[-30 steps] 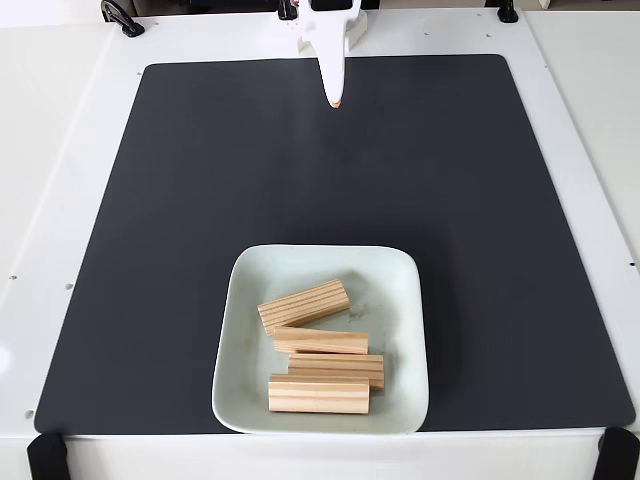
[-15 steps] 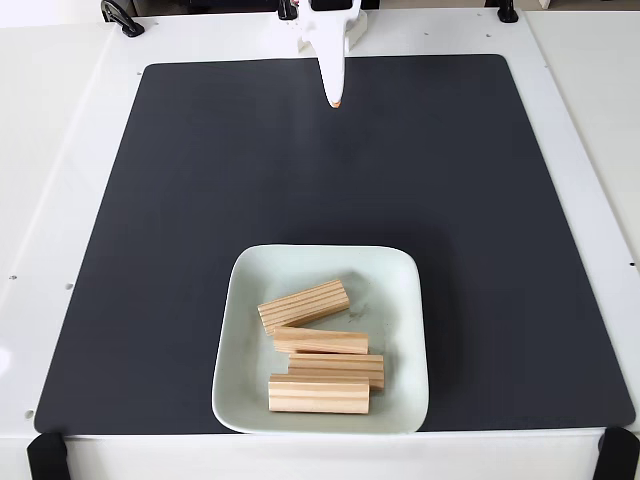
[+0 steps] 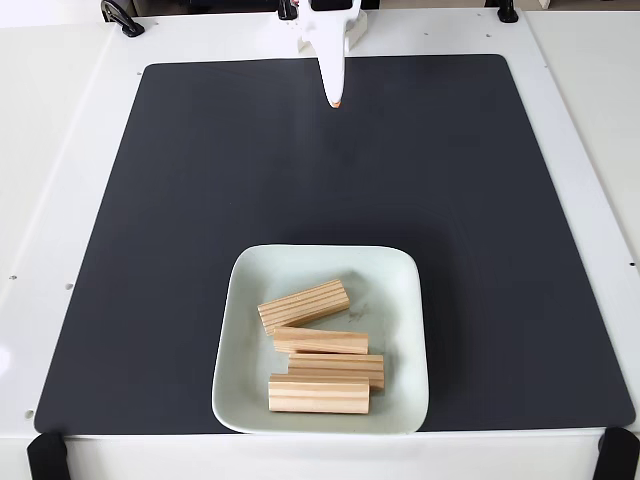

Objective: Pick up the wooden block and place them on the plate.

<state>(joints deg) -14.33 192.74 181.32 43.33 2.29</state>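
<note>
All 4 wooden blocks (image 3: 318,349) lie on the plate (image 3: 395,280), well apart from my tool (image 3: 336,100) at the mat's (image 3: 180,200) far edge. My tool's fingers look pressed together, holding nothing.

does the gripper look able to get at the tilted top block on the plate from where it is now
Probably yes: the gripper sits at the mat's far edge, with bare mat between it and the tilted block on the plate. Nothing covers that block.

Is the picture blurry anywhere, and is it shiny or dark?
In the fixed view everything looks sharp: grooves on the wooden blocks are clear. Lighting is bright and even, with soft shadows beside the blocks on the plate. The black mat shows no glare; the white table looks nearly washed out. The end effector is crisp.
</note>
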